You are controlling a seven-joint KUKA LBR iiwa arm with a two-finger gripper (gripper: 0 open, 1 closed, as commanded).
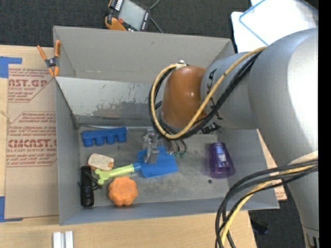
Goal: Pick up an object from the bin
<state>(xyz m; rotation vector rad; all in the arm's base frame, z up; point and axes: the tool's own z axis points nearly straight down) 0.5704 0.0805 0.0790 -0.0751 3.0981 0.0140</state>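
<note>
My gripper hangs down in the middle of the bin, below the arm's orange cover. Its tip is right at the upper left edge of a blue flat-headed tool lying on the bin floor. A yellow-green handle runs from that blue head to the left. I cannot see whether the gripper touches the blue head or stands just above it. A purple bottle lies to the right of the gripper, well apart from it.
A blue moulded block lies by the back wall at the left. In the front left corner lie a tan and white piece, an orange lumpy ball and a black oblong thing. The arm and its cables cover the bin's right side.
</note>
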